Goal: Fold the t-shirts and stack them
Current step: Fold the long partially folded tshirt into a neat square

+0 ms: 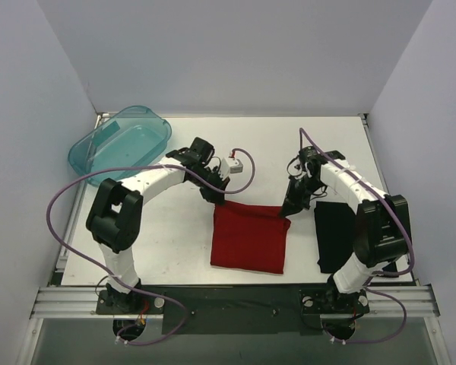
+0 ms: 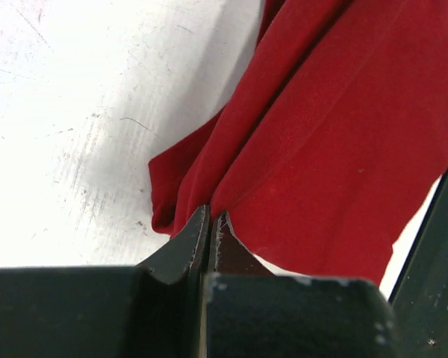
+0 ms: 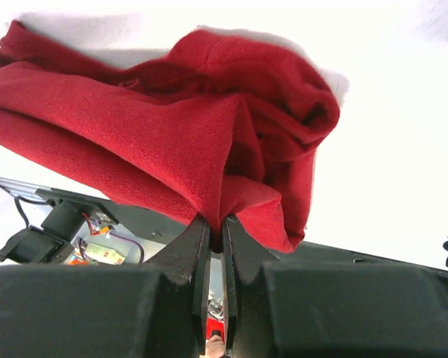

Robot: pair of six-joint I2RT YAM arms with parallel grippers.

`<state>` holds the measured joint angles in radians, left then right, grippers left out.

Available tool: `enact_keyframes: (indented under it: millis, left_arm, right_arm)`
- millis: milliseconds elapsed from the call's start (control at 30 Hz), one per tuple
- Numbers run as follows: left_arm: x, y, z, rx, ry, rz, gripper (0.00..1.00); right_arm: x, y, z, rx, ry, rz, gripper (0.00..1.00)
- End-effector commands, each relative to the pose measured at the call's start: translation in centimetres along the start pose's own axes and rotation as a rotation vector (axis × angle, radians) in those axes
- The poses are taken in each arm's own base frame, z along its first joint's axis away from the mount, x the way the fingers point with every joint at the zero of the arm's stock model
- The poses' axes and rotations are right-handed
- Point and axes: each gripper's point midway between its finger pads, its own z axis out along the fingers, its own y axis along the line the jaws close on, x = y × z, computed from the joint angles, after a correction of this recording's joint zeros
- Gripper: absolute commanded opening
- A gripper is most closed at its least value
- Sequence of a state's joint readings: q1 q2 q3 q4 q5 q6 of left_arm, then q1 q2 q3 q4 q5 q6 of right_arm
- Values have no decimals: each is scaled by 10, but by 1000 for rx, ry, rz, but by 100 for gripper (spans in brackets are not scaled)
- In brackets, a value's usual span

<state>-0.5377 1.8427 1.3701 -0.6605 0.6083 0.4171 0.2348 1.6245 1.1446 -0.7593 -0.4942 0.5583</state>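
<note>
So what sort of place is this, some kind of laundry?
Probably a robotics lab test bench: a white table walled by plain panels, a metal rail, and the left gripper and right gripper both pinching one red t-shirt.

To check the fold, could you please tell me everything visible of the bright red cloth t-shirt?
The bright red cloth t-shirt is soft, matte fabric folded into a rough rectangle on the white table. Its near part lies flat; its far edge is pinched at both corners, the left gripper shut on one bunched corner, the right gripper on the other, where thick folds gather. It lies apart from the black folded t-shirt to its right.
</note>
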Motion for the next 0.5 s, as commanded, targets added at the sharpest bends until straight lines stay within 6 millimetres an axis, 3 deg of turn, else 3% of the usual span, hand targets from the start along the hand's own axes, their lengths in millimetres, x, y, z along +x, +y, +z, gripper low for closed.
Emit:
enact_keyframes:
  millis: [0,100,167,200,233,267,300,400,467]
  left_arm:
    - [-13,33,2,-100,-24,-12,0]
    - [-15,39,10,-100,-27,-23,4]
    - [-17,45,13,-112,-29,-36,16]
    - [-19,48,13,-125,-30,-42,30]
    - [-19,50,14,-129,-27,-49,36]
    - [-24,56,12,-156,-30,-49,46]
    - [-28,59,10,-173,-33,-48,49]
    - [-63,78,-19,-290,-92,-41,58]
    - [-79,73,-36,-313,-116,-31,58]
  right_arm:
    - [-10,-27,0,135,-21,45,0]
    - [-17,-36,1,178,-60,73,0]
    - [-27,-41,4,192,-95,96,4]
    - [-36,-40,10,178,-115,99,9]
    - [-42,-40,12,168,-121,98,28]
    - [-53,-40,15,177,-128,94,33]
    - [-62,-41,12,190,-143,87,37]
    - [-82,-34,-19,201,-239,42,39]
    - [-80,-28,-40,198,-327,-8,38]
